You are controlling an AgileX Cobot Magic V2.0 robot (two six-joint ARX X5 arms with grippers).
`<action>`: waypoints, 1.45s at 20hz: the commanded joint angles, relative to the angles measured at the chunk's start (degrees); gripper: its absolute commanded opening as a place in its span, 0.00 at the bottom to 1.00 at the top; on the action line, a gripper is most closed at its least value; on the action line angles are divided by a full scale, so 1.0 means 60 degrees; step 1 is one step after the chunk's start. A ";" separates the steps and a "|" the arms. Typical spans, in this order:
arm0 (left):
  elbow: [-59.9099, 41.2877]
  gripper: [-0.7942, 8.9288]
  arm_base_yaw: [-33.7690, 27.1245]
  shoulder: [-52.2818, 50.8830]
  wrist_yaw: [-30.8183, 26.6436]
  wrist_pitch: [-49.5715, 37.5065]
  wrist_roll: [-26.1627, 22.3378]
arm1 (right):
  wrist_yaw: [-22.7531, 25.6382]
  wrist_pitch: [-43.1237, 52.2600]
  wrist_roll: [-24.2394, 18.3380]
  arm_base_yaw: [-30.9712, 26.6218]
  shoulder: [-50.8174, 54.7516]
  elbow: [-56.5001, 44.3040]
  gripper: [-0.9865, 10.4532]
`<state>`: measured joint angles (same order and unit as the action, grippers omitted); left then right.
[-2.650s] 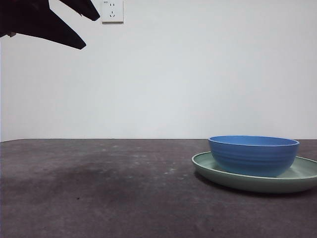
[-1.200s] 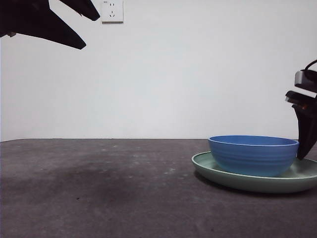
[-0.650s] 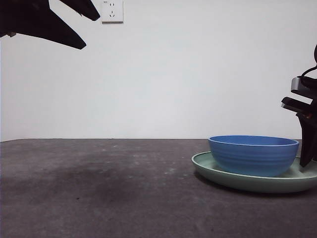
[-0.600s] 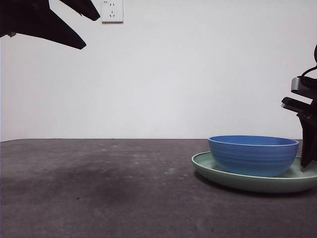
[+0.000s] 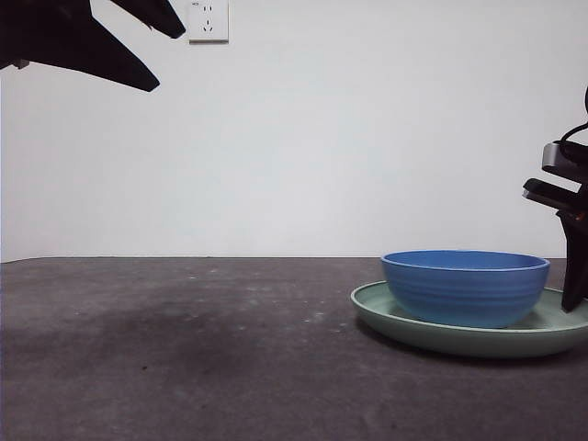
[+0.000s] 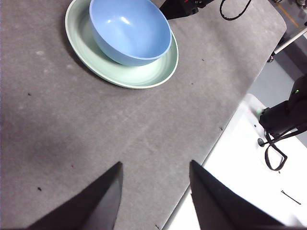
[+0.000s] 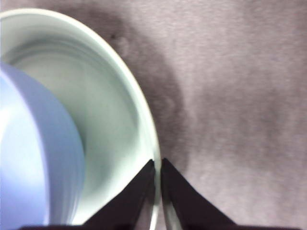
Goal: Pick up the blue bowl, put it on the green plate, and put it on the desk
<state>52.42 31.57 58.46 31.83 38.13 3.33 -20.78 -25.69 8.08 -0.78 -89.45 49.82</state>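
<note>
The blue bowl [image 5: 466, 289] sits inside the green plate [image 5: 441, 333] on the desk [image 5: 184, 367], at the right of the front view. My right gripper [image 5: 572, 303] reaches down at the plate's right side. In the right wrist view the right gripper [image 7: 158, 164] is shut on the green plate's rim [image 7: 146, 124], with the blue bowl [image 7: 29, 158] just beside it. My left gripper [image 6: 154, 164] hangs open and high above the desk, far from the blue bowl [image 6: 129, 28] and the green plate [image 6: 139, 76].
A white wall socket [image 5: 209, 20] is on the back wall. The desk's edge [image 6: 211, 148] runs close to the plate, with a white surface and cables beyond it. Bare desk stretches left of the plate.
The right gripper came in from the right edge, lowered onto the plate's rim and closed there. Plate and bowl have slid a little to the left. The left arm has not moved.
</note>
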 commanded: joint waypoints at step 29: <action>0.0098 0.31 0.0073 0.0036 0.0062 0.0004 0.0022 | -0.0197 0.2896 0.3490 0.3391 0.0288 0.0200 0.10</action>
<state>52.42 31.57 58.46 31.86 38.44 3.75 -21.85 -9.28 27.27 19.22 -86.78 49.82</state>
